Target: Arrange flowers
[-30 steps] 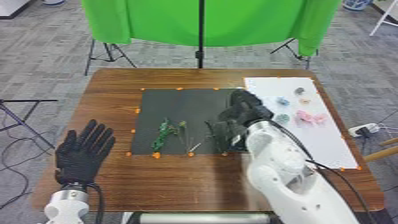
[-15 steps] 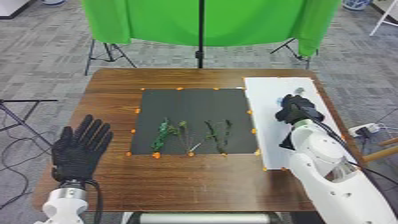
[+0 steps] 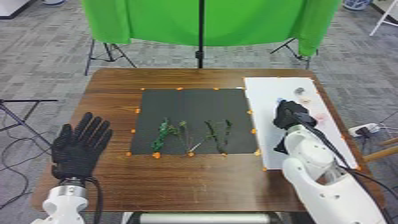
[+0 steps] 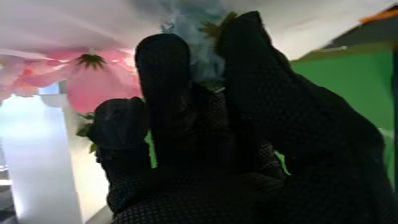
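Partly hidden flowers under the right hand, near the white sheet's middle.
Head view: stems lie along the dark mat's near edge; left hand spread. Right wrist view: glove half-covers a blue flower; whether pinched, I cannot tell.

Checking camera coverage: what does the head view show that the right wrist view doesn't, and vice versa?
Head view: left robot hand, open; green stems on the black mat; grey flower near the white sheet's far end.
Right wrist view: green sepals on a pink flower, plus the blue flower's petals up close.
Both: right robot hand, pink and blue flowers, green cloth.
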`<action>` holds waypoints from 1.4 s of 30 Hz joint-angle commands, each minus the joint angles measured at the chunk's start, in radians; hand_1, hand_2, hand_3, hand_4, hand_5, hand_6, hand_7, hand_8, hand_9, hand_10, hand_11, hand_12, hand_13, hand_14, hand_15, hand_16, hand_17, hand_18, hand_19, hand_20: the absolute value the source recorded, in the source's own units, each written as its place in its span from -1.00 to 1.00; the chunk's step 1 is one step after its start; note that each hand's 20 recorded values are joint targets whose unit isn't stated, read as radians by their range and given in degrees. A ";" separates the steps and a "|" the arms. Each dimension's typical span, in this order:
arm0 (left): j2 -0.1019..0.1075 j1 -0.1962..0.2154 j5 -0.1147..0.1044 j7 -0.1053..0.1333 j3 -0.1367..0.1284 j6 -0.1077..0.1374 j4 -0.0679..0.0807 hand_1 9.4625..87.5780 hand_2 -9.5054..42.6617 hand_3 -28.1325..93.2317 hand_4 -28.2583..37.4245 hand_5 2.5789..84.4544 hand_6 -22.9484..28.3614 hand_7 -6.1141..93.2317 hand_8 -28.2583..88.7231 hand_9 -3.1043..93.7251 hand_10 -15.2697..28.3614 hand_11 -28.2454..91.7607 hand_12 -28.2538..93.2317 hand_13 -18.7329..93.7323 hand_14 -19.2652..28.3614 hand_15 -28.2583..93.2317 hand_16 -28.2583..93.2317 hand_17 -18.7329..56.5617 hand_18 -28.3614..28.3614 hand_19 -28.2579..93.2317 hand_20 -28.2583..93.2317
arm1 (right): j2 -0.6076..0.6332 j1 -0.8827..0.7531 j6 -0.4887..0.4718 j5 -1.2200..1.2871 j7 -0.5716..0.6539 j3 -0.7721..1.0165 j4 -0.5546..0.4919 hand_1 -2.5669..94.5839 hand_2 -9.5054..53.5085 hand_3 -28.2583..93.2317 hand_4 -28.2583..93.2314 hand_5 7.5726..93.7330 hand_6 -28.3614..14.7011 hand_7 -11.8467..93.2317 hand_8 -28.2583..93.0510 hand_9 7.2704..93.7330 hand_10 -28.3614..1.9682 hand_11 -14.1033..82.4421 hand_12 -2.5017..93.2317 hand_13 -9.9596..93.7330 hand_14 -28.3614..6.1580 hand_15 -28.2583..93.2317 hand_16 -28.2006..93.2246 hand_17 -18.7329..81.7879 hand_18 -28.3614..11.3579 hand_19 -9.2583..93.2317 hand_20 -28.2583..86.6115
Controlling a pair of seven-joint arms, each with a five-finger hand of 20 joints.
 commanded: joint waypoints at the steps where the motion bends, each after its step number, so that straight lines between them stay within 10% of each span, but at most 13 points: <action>1: -0.003 0.045 -0.010 0.026 -0.034 0.014 -0.011 -0.58 0.02 0.71 -1.00 0.00 0.27 -0.67 -0.67 -0.19 0.41 -0.22 -0.38 -0.20 0.49 -0.02 -0.65 -0.70 0.47 0.00 -0.35 | 0.003 0.029 0.036 0.004 -0.060 -0.045 -0.113 0.32 -1.00 0.66 -1.00 0.37 0.17 -0.07 -0.62 0.55 0.02 -0.20 -0.12 0.43 0.04 0.49 0.07 0.09 -0.76 1.00 0.41; 8: 0.003 0.068 -0.016 0.049 -0.057 0.024 -0.011 -0.59 0.01 0.71 -1.00 0.00 0.27 -0.67 -0.67 -0.20 0.40 -0.23 -0.39 -0.20 0.49 -0.02 -0.65 -0.70 0.47 0.00 -0.35 | -0.120 0.225 0.030 0.033 -0.226 -0.219 -0.099 0.31 -1.00 0.67 -1.00 0.36 0.17 -0.06 -0.62 0.55 0.01 -0.23 -0.10 0.42 0.05 0.49 0.08 0.08 -0.75 1.00 0.41; 18: 0.038 0.011 -0.012 0.069 -0.014 0.012 0.007 -0.60 0.01 0.71 -1.00 0.00 0.27 -0.67 -0.67 -0.20 0.41 -0.23 -0.38 -0.20 0.49 -0.02 -0.65 -0.70 0.47 0.00 -0.35 | -0.365 0.344 -0.044 -0.071 -0.632 -0.410 0.106 0.30 -1.00 0.68 -1.00 0.28 0.21 -0.03 -0.65 0.49 0.09 -0.26 -0.13 0.39 0.08 0.48 0.08 0.05 -0.72 0.99 0.37; 27: 0.076 -0.020 -0.013 0.068 0.004 0.027 0.010 -0.59 0.01 0.71 -1.00 0.00 0.27 -0.67 -0.66 -0.20 0.41 -0.23 -0.38 -0.20 0.48 -0.03 -0.65 -0.70 0.47 0.00 -0.35 | -0.455 0.331 -0.085 -0.184 -0.644 -0.445 0.232 0.25 -1.00 0.68 -1.00 0.25 0.23 -0.07 -0.66 0.48 0.09 -0.32 -0.17 0.38 0.09 0.45 0.07 0.03 -0.72 0.98 0.33; 42: 0.080 -0.019 -0.010 0.054 0.005 0.001 0.011 -0.59 0.01 0.71 -1.00 0.00 0.27 -0.67 -0.66 -0.20 0.41 -0.23 -0.38 -0.20 0.48 -0.03 -0.64 -0.70 0.47 0.00 -0.35 | -0.482 0.298 -0.145 -0.275 -0.595 -0.442 0.264 0.19 -1.00 0.72 -1.00 0.22 0.24 -0.21 -0.84 0.34 -0.01 -0.16 -0.36 0.33 0.06 0.46 0.04 0.01 -0.73 0.97 0.29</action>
